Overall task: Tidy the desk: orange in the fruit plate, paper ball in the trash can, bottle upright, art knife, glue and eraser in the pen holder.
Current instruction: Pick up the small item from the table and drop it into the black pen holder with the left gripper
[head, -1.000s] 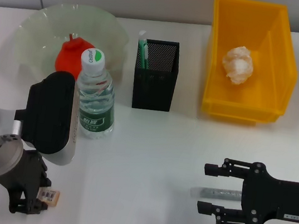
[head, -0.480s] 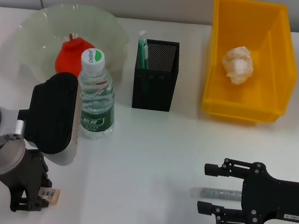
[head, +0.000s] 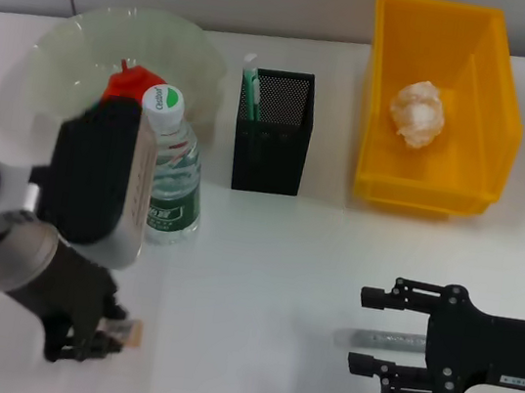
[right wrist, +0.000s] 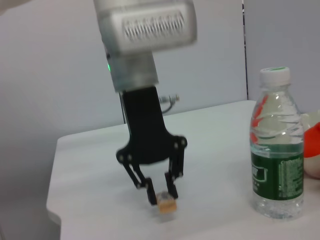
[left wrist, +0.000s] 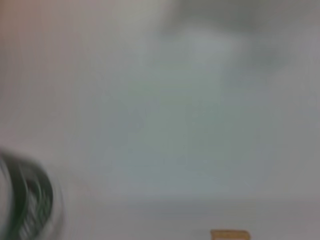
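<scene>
Head view: left gripper (head: 94, 334) carried eraser (head: 122, 334) rightward

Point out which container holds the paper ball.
The yellow trash can: the paper ball lies inside. The pen holder and fruit plate hold none.

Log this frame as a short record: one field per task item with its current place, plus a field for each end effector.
orange: in the fruit plate
paper ball: in the trash can
bottle: upright, in front of the fruit plate
pen holder: between plate and trash can, a green-and-white item standing inside
eraser: gripped by the left end effector, just above the table
right end effector: open, low over a clear flat item lying on the table
</scene>
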Tool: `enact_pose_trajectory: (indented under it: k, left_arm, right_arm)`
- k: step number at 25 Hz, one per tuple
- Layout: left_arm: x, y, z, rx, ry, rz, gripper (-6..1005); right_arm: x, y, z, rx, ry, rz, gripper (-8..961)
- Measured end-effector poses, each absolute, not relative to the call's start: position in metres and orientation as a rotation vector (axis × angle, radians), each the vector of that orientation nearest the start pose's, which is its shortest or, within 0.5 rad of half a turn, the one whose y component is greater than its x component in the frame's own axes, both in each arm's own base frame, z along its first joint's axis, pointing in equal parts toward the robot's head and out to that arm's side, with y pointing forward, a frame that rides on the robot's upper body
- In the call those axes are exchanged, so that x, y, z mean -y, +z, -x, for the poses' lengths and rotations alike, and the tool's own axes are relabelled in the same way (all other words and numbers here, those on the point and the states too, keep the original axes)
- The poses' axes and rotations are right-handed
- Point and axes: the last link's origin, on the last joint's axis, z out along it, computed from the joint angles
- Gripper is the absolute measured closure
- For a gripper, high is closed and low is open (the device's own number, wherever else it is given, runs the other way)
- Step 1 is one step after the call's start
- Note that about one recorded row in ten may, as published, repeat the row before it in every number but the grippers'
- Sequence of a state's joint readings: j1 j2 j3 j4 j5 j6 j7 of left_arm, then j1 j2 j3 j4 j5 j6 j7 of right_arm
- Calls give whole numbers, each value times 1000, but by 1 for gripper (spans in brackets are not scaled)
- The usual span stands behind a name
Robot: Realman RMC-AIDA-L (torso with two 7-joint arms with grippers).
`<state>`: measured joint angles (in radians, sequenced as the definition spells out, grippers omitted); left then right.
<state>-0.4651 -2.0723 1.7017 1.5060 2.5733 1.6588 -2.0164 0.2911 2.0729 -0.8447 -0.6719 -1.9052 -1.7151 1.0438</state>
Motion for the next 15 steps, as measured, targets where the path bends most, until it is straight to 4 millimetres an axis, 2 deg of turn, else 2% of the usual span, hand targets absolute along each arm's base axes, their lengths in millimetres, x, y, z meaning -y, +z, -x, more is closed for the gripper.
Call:
enact_pose_trajectory:
  k: [2, 5, 6, 7, 9, 11, 12, 15]
  left_arm:
    - [-290, -24, 164, -104, 656, 3048, 737]
    - [-291, -16, 149, -146, 452, 3083, 737]
    - [-294, -8, 134, -185, 245, 3099, 736]
    - [-294, -8, 134, -185, 245, 3099, 736]
    - [-300, 1, 123, -204, 71, 3072, 736]
    - [-300, 1, 123, -204, 71, 3072, 736]
    - [-311, 8, 105, -224, -156, 2973, 736]
    - [-320, 7, 94, -222, -253, 2887, 736]
  right_arm:
    - [-246, -7, -300, -341, 741, 2823, 223]
    - [-247, -3, -303, -354, 742, 2798, 223]
    - [-247, -1, -305, -362, 741, 2785, 224]
    - [-247, -1, -305, -362, 741, 2785, 224]
    - [-246, 1, -307, -369, 742, 2775, 224]
    - [-246, 2, -307, -374, 746, 2767, 223]
    - [-246, 2, -307, -374, 746, 2767, 223]
    - [-246, 2, -308, -379, 746, 2765, 223]
